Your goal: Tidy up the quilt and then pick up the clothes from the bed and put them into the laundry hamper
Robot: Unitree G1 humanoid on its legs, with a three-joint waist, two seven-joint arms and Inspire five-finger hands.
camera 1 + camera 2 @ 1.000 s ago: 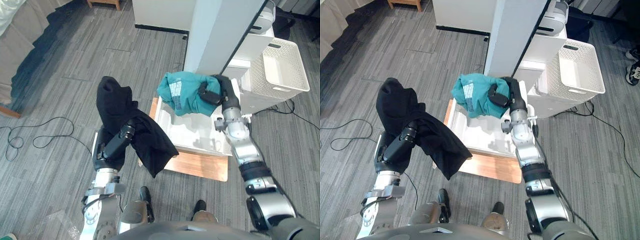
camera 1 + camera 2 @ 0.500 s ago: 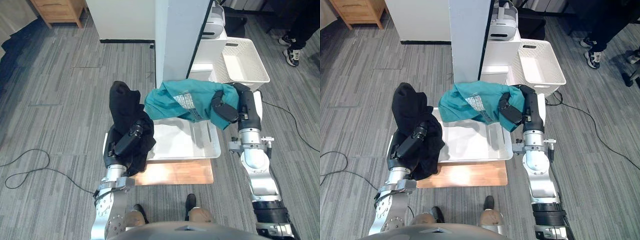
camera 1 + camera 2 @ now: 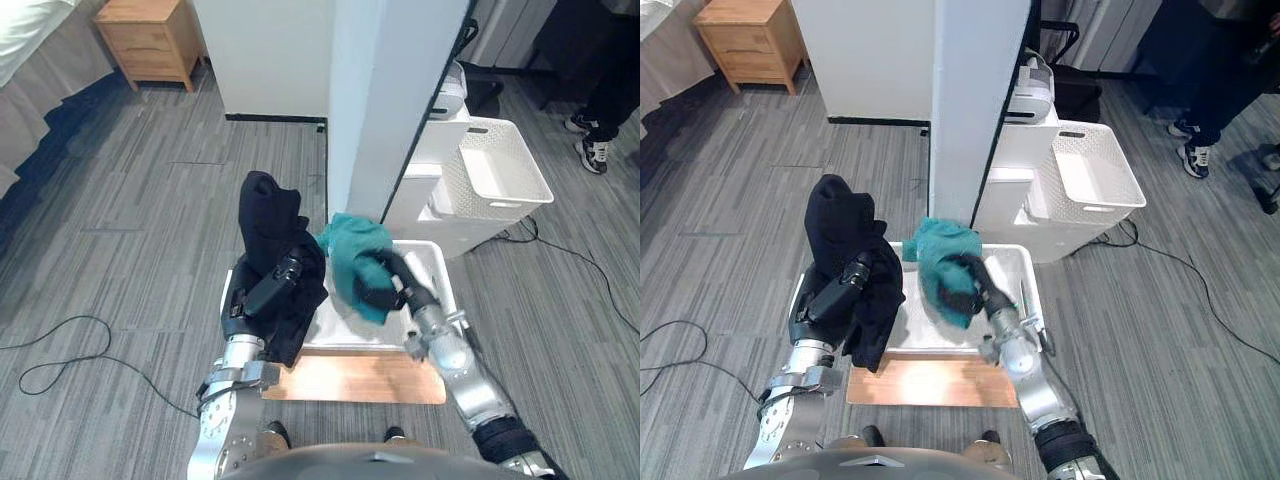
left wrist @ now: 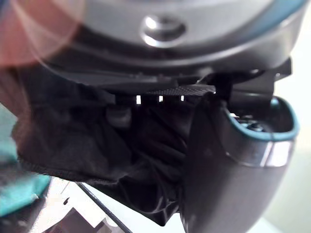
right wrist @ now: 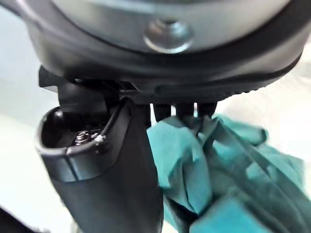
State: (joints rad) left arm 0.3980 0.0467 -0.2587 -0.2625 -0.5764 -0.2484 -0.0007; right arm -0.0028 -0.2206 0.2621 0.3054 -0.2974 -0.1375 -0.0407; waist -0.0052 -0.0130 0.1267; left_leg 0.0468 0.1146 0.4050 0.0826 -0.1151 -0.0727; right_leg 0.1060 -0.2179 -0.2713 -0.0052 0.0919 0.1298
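Note:
A white laundry hamper (image 3: pixel 436 262) stands on the floor in front of me. My left hand (image 3: pixel 281 276) is shut on a black garment (image 3: pixel 265 212), which drapes over the hand and hangs at the hamper's left rim. In the left wrist view the black cloth (image 4: pixel 97 145) bunches among the curled fingers. My right hand (image 3: pixel 381 285) is opening on a teal garment (image 3: pixel 352 246), held low over the hamper's inside. The teal cloth (image 5: pixel 218 170) shows past the right hand's fingers in the right wrist view.
The hamper rests on a wooden board (image 3: pixel 350 382). A white pillar (image 3: pixel 385 100) rises just behind it. A second white basket (image 3: pixel 500 175) sits at the back right, a wooden nightstand (image 3: pixel 150 40) at the back left. A person's legs (image 3: pixel 610 90) stand far right.
The camera has shifted. My right hand has dropped from high at the hamper's right side down into it, and the spread teal garment has bunched up. The left hand still holds the black garment.

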